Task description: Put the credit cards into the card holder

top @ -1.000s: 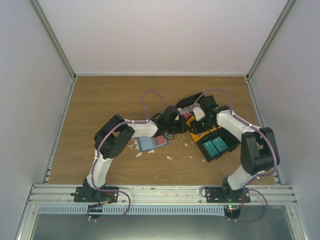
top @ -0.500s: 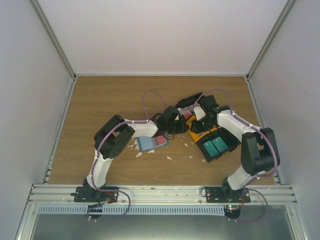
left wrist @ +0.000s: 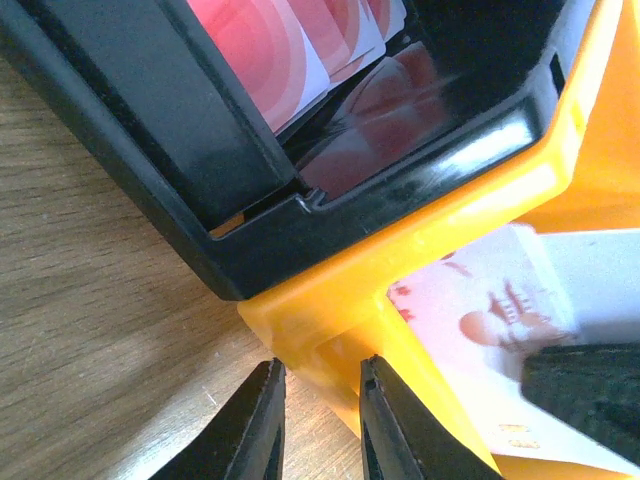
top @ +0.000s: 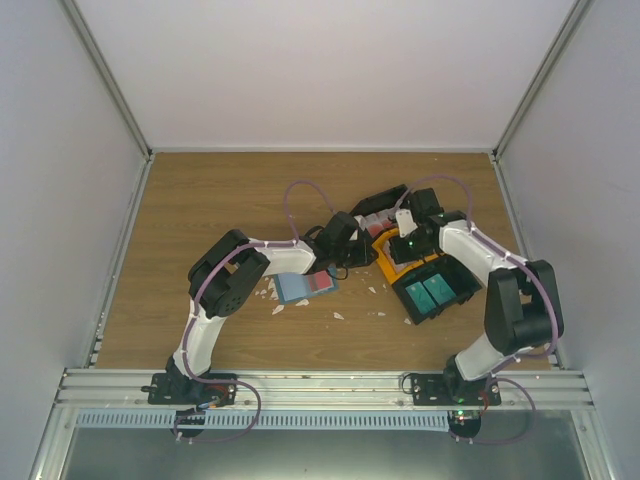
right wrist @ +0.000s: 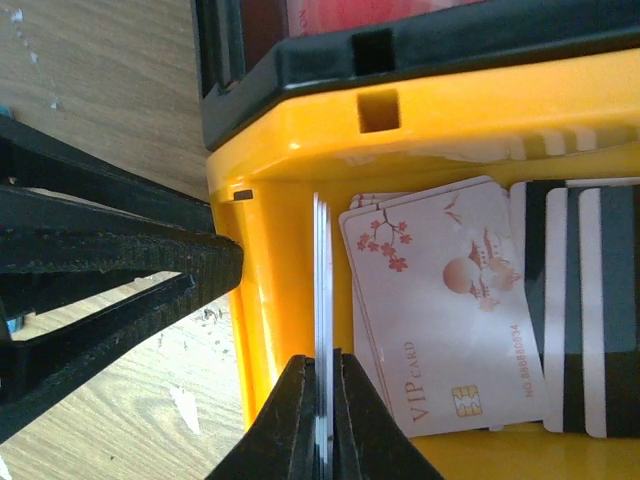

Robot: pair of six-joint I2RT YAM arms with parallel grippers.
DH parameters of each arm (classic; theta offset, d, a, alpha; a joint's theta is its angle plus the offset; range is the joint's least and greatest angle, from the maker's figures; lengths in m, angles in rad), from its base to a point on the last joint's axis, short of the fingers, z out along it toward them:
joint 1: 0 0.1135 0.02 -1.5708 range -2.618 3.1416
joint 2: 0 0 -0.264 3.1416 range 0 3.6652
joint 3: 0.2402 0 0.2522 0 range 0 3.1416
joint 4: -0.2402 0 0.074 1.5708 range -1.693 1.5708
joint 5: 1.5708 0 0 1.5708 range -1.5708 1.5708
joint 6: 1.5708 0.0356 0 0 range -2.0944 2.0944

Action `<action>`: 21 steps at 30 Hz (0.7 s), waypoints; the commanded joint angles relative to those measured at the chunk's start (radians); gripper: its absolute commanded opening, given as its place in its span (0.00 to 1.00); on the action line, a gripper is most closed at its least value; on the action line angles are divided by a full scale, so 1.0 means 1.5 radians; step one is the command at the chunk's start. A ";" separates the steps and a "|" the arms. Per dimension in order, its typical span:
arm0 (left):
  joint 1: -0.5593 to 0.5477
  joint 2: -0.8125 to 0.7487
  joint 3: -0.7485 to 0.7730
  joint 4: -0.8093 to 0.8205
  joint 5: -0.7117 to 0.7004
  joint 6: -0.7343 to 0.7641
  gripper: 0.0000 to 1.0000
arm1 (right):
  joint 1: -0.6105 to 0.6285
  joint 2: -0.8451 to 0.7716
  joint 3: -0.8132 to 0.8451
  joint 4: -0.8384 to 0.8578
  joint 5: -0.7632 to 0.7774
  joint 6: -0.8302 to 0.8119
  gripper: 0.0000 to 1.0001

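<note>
My right gripper point(right wrist: 322, 400) is shut on a thin stack of white credit cards point(right wrist: 322, 280), seen edge-on, held upright just inside the orange bin's point(right wrist: 270, 150) left wall. More white-and-red credit cards point(right wrist: 440, 310) lie flat in that bin. In the top view the right gripper point(top: 404, 224) holds the white cards over the orange bin point(top: 386, 268). My left gripper point(left wrist: 320, 410) has its jaws close together on the orange bin's corner point(left wrist: 330, 330). The blue card holder point(top: 294, 288) lies on the table under the left forearm, with a red patch at its right end.
A black bin point(left wrist: 150, 130) holding red-patterned cards point(left wrist: 260, 50) touches the orange bin's far side. Two teal cards in a black tray point(top: 432, 292) sit to the right. Cards with black stripes point(right wrist: 575, 310) lie in the orange bin. White scraps point(top: 338, 315) dot the wood.
My right gripper has shifted a little back and to the right with the cards in it. The left arm has not moved.
</note>
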 commanded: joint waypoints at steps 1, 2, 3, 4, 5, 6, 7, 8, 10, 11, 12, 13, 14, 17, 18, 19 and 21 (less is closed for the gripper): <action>-0.003 -0.025 -0.013 0.037 -0.008 0.029 0.26 | -0.012 -0.043 -0.017 0.021 0.005 0.031 0.00; -0.003 -0.031 -0.017 0.042 -0.005 0.032 0.27 | -0.014 -0.052 -0.023 0.030 0.006 0.038 0.01; -0.003 -0.039 -0.021 0.047 -0.003 0.037 0.28 | -0.018 -0.059 -0.030 0.040 0.008 0.045 0.00; -0.003 -0.046 -0.025 0.052 0.001 0.041 0.30 | -0.021 -0.068 -0.039 0.050 0.009 0.052 0.01; -0.003 -0.053 -0.028 0.056 0.004 0.045 0.32 | -0.025 -0.078 -0.047 0.061 0.010 0.062 0.01; -0.003 -0.059 -0.032 0.062 0.008 0.049 0.34 | -0.031 -0.086 -0.053 0.071 0.011 0.070 0.01; -0.002 -0.067 -0.035 0.066 0.014 0.053 0.37 | -0.037 -0.094 -0.062 0.081 0.010 0.078 0.00; -0.002 -0.073 -0.036 0.070 0.020 0.057 0.40 | -0.042 -0.104 -0.067 0.091 0.010 0.085 0.01; -0.001 -0.083 -0.036 0.076 0.038 0.063 0.47 | -0.054 -0.129 -0.081 0.114 -0.001 0.101 0.01; 0.001 -0.086 -0.035 0.080 0.053 0.064 0.51 | -0.060 -0.144 -0.088 0.127 -0.011 0.110 0.01; 0.002 -0.089 -0.034 0.085 0.070 0.063 0.54 | -0.068 -0.159 -0.095 0.139 -0.028 0.119 0.00; 0.005 -0.091 -0.033 0.093 0.089 0.060 0.57 | -0.076 -0.176 -0.102 0.153 -0.051 0.126 0.01; 0.008 -0.092 -0.032 0.103 0.110 0.054 0.59 | -0.086 -0.190 -0.108 0.165 -0.075 0.133 0.00; 0.014 -0.087 -0.019 0.131 0.176 0.031 0.67 | -0.122 -0.225 -0.123 0.197 -0.171 0.148 0.00; 0.015 -0.082 -0.011 0.137 0.194 0.028 0.69 | -0.134 -0.233 -0.128 0.206 -0.208 0.152 0.01; 0.015 -0.079 -0.003 0.143 0.210 0.024 0.70 | -0.152 -0.238 -0.131 0.214 -0.243 0.155 0.00; 0.015 -0.070 0.011 0.152 0.230 0.016 0.70 | -0.181 -0.245 -0.137 0.229 -0.303 0.162 0.00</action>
